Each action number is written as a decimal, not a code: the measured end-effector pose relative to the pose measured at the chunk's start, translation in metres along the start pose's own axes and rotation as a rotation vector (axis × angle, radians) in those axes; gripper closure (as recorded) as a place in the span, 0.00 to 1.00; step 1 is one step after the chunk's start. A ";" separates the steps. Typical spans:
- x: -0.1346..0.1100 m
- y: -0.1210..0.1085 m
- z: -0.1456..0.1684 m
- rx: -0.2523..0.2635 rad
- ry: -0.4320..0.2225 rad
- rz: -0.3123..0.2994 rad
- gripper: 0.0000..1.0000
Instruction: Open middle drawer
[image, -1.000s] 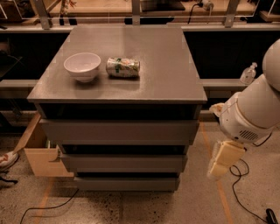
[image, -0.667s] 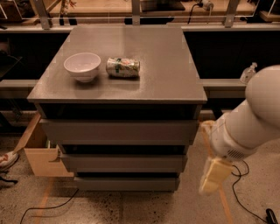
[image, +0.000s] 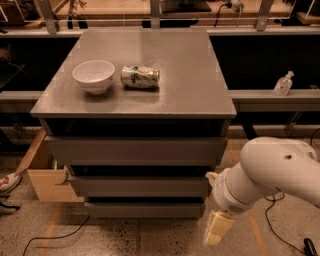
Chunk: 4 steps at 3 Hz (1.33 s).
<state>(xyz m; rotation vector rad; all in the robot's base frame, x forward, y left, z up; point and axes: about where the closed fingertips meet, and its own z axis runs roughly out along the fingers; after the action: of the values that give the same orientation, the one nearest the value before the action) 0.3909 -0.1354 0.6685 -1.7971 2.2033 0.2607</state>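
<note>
The grey cabinet (image: 135, 80) has three drawers. The middle drawer (image: 137, 186) is the second one, a plain flat grey front without a handle; it looks closed, roughly in line with the drawers above and below. My white arm comes in from the lower right. My gripper (image: 218, 229) hangs low at the cabinet's front right corner, just right of the lowest drawer (image: 145, 209) and below the middle drawer's right end. It touches no drawer.
A white bowl (image: 93, 76) and a lying green can (image: 140, 77) sit on the cabinet top. A cardboard box (image: 44, 172) stands at the cabinet's left. A spray bottle (image: 283, 83) is on a ledge at the right. Cables lie on the floor.
My arm has swung left and down toward the cabinet's front right corner; the gripper sits lower and closer to the drawers. The drawers have not moved.
</note>
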 end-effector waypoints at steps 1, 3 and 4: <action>-0.006 0.003 0.060 -0.028 -0.037 -0.007 0.00; -0.011 -0.006 0.121 -0.063 -0.069 0.036 0.00; -0.010 -0.026 0.142 -0.026 -0.063 0.006 0.00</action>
<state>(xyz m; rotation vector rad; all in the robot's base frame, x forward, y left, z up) 0.4334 -0.0863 0.5389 -1.7707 2.1726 0.3440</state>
